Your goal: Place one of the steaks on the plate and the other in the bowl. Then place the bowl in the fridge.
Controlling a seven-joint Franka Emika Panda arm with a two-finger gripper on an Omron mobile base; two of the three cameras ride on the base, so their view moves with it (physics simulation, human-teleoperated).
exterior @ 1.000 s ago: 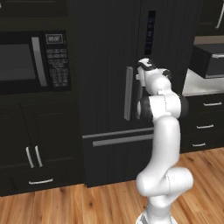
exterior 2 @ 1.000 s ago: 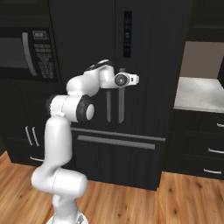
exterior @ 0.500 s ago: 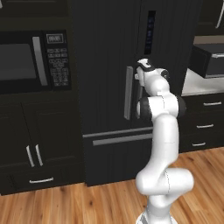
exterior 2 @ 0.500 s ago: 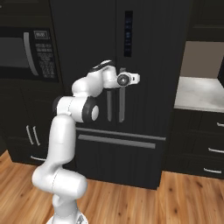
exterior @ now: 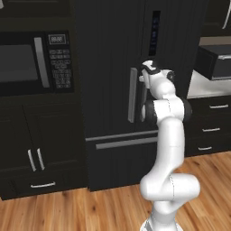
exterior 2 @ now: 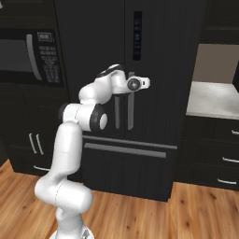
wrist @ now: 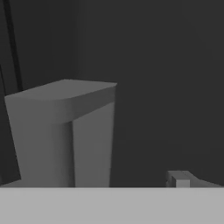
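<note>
The arm is up at the fridge (exterior: pixel 135 81), both black doors shut, and the gripper (exterior 2: pixel 140 84) is level with the top of the long grey handles (exterior 2: pixel 123 109) that run down the middle seam. From the left base view the hand (exterior: pixel 151 74) sits right beside the handle (exterior: pixel 132 94) of the right door, close enough that I cannot tell whether anything is touching. In the hand view the end of a grey handle (wrist: pixel 61 131) looms large and close, off to the left of centre, with a single fingertip (wrist: pixel 179 178) poking up at lower right and dark door panel behind. The fingers are spread about as wide as they go and they have hold of nothing. No steaks, plate or bowl are anywhere in these pictures, so my read is that the robot is lining up to pull a door open. Here is the risk: that handle looks offset to one side of the hand rather than sitting between the fingers, so closing now could pinch empty air or catch just an edge and slip off on the pull. Drive forward too hard and the hand knocks the door instead. The microwave (exterior: pixel 36 63) sits well clear on the left.
</note>
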